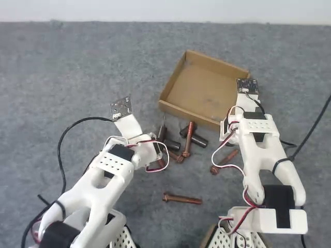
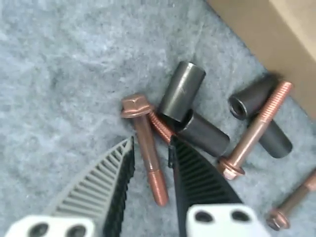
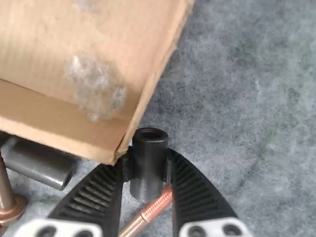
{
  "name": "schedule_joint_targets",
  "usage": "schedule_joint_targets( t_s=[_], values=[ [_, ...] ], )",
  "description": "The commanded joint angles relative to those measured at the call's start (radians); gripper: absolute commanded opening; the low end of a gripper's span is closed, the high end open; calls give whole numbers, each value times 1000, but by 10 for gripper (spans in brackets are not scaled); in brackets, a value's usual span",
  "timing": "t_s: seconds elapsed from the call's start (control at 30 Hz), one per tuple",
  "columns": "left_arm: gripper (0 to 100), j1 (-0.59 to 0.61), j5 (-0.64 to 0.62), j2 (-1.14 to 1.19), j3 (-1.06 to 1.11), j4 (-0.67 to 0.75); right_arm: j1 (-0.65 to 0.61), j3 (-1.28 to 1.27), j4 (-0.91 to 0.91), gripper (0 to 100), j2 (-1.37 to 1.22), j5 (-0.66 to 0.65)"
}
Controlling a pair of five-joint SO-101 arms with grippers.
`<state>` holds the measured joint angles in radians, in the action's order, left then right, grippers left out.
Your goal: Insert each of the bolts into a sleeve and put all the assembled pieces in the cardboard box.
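My left gripper (image 2: 151, 143) is open, its fingers on either side of a copper bolt (image 2: 147, 153) that lies on the grey carpet, just short of a cluster of black sleeves (image 2: 181, 91) and more bolts (image 2: 256, 126). My right gripper (image 3: 147, 163) is shut on a black sleeve (image 3: 148, 148) with its bore facing the camera. It sits right at the front corner of the cardboard box (image 3: 89, 74). A bolt's threaded end (image 3: 148, 211) shows just under that sleeve. In the high view the box (image 1: 181, 111) has nothing in it.
A lone bolt (image 1: 182, 199) lies between the two arm bases. Another bolt (image 1: 223, 161) lies beside the right arm. A sleeve (image 3: 39, 165) rests against the box's front wall. Open carpet stretches left of the box and behind it.
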<state>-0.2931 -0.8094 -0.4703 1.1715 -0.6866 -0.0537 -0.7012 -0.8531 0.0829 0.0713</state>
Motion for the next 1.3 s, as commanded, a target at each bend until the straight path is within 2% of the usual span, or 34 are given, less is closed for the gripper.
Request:
schedule_joint_targets(
  t_s=[0.0,0.2,0.43,0.57,0.67,0.93,1.07,1.17,1.27],
  values=[
    [108,5,-9,60,-42,23,7,31,10,7,10,-14],
    [108,8,-11,264,-213,-100,7,31,8,7,10,-14],
    [107,41,-9,333,-269,-135,7,31,8,7,10,-14],
    [12,46,-9,333,-272,-133,7,31,8,7,10,-14],
    [13,48,-5,331,-271,-135,7,31,8,7,10,-14],
    [12,221,253,330,-321,-137,8,31,8,7,10,-14],
    [13,241,382,331,-337,-137,8,31,8,7,10,-14],
    [24,241,407,331,-337,-137,8,31,8,7,10,-14],
    [97,241,405,331,-332,-137,8,31,8,7,10,-14]
  ],
)
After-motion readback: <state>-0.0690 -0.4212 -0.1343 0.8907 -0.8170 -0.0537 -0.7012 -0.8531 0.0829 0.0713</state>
